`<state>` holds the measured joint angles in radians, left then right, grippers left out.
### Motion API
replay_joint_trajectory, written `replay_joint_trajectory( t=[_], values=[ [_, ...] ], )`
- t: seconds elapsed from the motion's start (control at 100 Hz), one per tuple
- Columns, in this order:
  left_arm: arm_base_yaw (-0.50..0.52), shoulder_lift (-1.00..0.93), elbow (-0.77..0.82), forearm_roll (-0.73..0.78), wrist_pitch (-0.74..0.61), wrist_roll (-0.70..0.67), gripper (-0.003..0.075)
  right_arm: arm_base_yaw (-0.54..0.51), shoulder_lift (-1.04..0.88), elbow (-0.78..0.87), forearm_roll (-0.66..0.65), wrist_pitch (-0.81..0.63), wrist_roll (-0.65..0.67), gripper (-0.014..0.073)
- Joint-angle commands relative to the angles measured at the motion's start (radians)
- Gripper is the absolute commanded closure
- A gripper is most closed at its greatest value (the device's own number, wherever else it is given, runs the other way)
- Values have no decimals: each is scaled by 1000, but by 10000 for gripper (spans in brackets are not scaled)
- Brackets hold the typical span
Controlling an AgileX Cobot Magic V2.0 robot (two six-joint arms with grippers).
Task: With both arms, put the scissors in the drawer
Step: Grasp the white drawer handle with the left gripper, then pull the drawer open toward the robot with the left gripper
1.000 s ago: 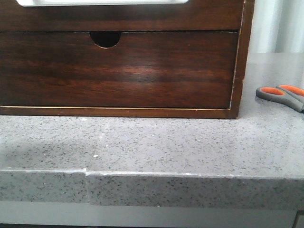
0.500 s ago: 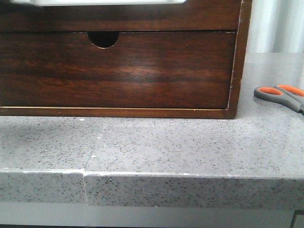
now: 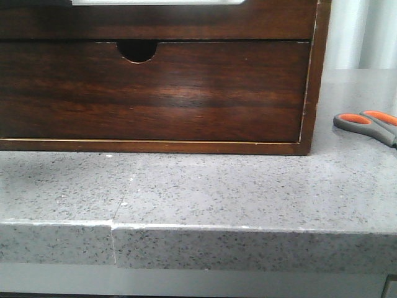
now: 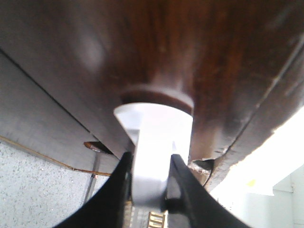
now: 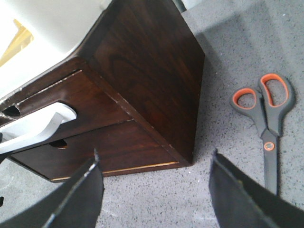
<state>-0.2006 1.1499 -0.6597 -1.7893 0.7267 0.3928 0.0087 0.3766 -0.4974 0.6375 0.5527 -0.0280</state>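
The left gripper (image 4: 148,187) is clenched on the drawer's (image 4: 190,57) white strip (image 4: 154,142). The right gripper (image 5: 154,190) hangs released over bare countertop (image 5: 190,199), the cabinet's (image 5: 156,80) corner edge just beyond. Further right, the scissors (image 5: 266,118) lie flat, apart from the cabinet.

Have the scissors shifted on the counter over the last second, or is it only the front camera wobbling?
No. The scissors keep the same spacing from the wooden cabinet corner; both wobble together slightly in the front view.
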Motion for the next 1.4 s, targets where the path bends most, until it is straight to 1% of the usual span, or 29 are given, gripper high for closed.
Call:
replay_joint_trajectory(
  t=[0.0, 0.15, 0.28, 0.53, 0.69, 0.85, 1.11, 1.16, 1.2, 1.21, 1.23, 1.28, 1.3, 1.35, 1.39],
  values=[
    [-8, -43, -11, 13, 40, 52, 740, -2, 16, -32, 7, -48, -3, 169],
    [-8, -114, 42, 13, 46, 36, 740, -2, 16, -32, 7, -41, -3, 169],
    [-8, -216, 97, 23, 49, 3, 740, -2, 16, -32, 7, -19, -3, 169],
    [-8, -427, 175, 105, 32, -144, 740, -2, 16, -32, 7, -6, -3, 169],
    [-8, -540, 184, 142, 31, -238, 740, -2, 16, -32, 7, -6, -3, 169],
    [-8, -606, 184, 171, 26, -303, 740, -2, 16, -32, 7, -6, -3, 169],
    [-8, -642, 184, 237, 20, -324, 733, -2, 16, -32, 5, -6, -3, 169],
    [-8, -642, 184, 239, 6, -324, 697, -1, 16, -32, 5, -6, -3, 169],
    [-8, -642, 184, 242, -2, -324, 638, 2, 16, -32, 5, -6, -3, 169],
    [-8, -642, 184, 242, -4, -324, 612, 2, 16, -32, 5, -6, -3, 169],
    [-8, -642, 184, 242, -9, -324, 586, 2, 16, -32, 5, -6, -3, 169],
    [-8, -642, 184, 247, -22, -324, 469, 2, 16, -32, 5, -6, -3, 169],
    [-8, -642, 184, 252, -29, -324, 440, 2, 16, -32, 5, -6, -3, 169],
    [-8, -642, 184, 278, -47, -324, 325, 2, 16, -32, 5, -6, -3, 169],
    [-8, -642, 184, 302, -59, -320, 266, 2, 16, -32, 5, -6, -3, 169]
  ],
)
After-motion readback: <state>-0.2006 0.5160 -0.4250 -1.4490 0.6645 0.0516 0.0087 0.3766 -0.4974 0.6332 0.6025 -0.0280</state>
